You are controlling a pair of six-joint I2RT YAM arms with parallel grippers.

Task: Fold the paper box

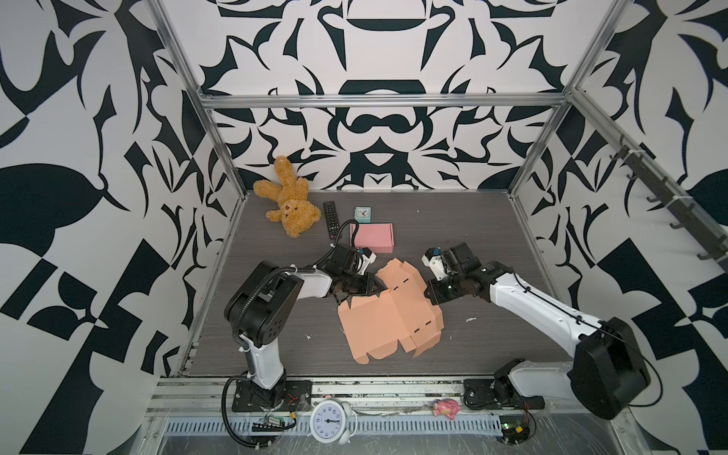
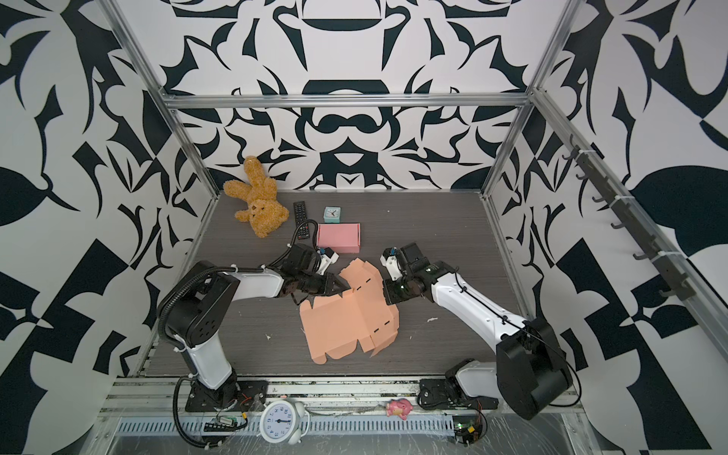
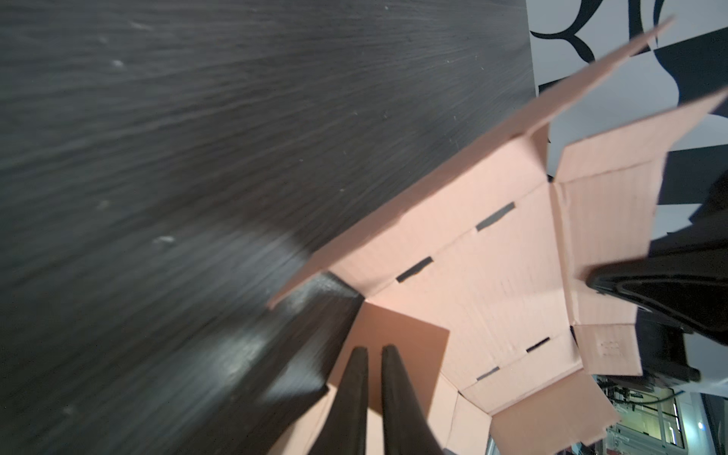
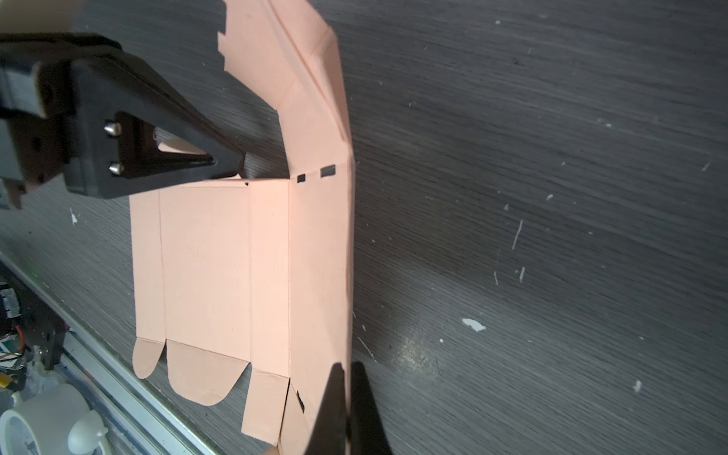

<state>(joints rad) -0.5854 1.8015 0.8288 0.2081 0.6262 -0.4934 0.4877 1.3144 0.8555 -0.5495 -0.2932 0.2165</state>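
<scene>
Paper box [image 1: 388, 323]: a peach die-cut blank is laid mostly flat near the middle of the tabletop [image 1: 275, 315]. Its right side panel is raised off the surface, tilted up like a wall.
Left claw [image 1: 379, 290]: it is slightly open at a small flap at the blank's left edge, where the raised part begins. In the left wrist view card is seen between its fingers [image 4: 177, 110].
Right claw [image 4: 348, 372]: it is pressed together on the blank's right edge, which is seen running in between the two fingers.
Step in hand: an early one, it is judged. The right panel is being creased up along its long unslotted fold line while only the right edge is pinched.
Next move: the raised part is to be swung over toward the middle by both claws together. The thin card is likely to buckle if one side is led ahead.
Surroundings: a pink box [image 1: 374, 237], a remote [image 1: 331, 218] and a teddy bear [image 1: 289, 205] are set well apart at the far side.
</scene>
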